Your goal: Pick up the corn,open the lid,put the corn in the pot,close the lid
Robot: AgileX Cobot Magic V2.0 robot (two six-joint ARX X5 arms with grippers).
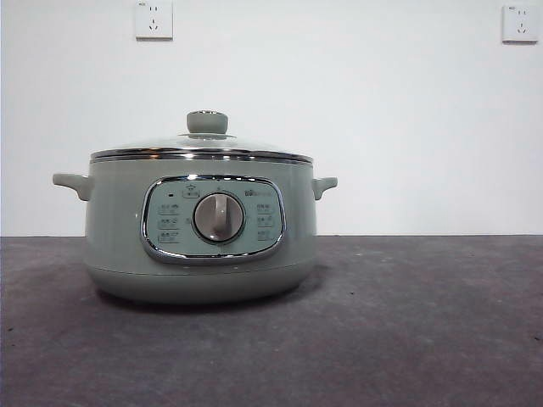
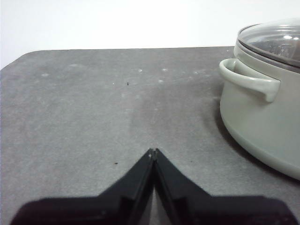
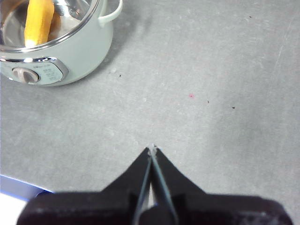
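Note:
The pale green pot stands on the grey table with the glass lid closed on it, knob on top. The pot also shows in the left wrist view and in the right wrist view. The yellow corn lies inside the pot, seen through the lid in the right wrist view. My left gripper is shut and empty, beside the pot's handle and apart from it. My right gripper is shut and empty, away from the pot's front.
The grey tabletop runs to a white wall with two sockets. The table's rounded far corner shows in the left wrist view. A blue and white edge lies near the right gripper's side.

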